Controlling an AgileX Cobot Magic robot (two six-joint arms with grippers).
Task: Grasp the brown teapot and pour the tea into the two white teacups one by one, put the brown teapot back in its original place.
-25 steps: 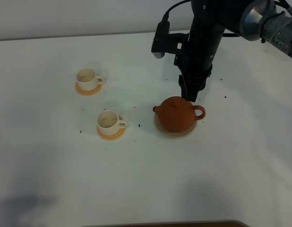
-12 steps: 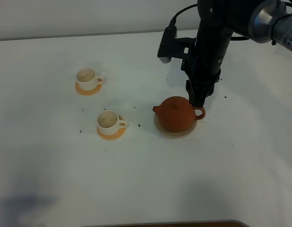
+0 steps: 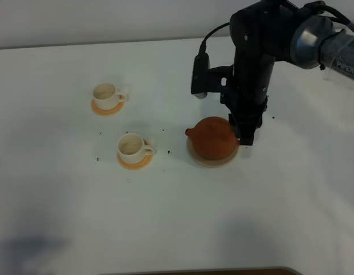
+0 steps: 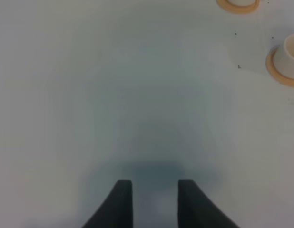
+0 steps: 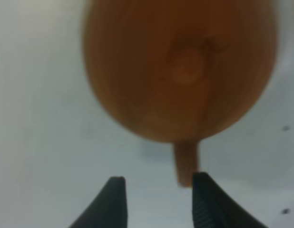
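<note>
The brown teapot (image 3: 213, 137) sits on its pale beige coaster (image 3: 207, 162), spout pointing left. My right gripper (image 3: 246, 137) is low at the teapot's right side and hides the handle in the exterior view. In the right wrist view the teapot (image 5: 180, 71) fills much of the upper frame, blurred. Its handle (image 5: 186, 166) reaches toward the gap of the open right gripper (image 5: 159, 202), close to one finger (image 5: 206, 202). Two white teacups (image 3: 106, 94) (image 3: 131, 146) stand on orange saucers to the left. My left gripper (image 4: 154, 204) is open and empty over bare table, and is out of the exterior view.
The white table (image 3: 165, 217) carries small dark specks around the cups and teapot. The left wrist view shows one cup on its saucer (image 4: 286, 59) at the frame edge and part of the other saucer (image 4: 238, 4).
My right gripper has moved down and to the right, from behind the teapot to its handle side, and now covers the handle in the exterior view. Teapot and cups have not moved.
</note>
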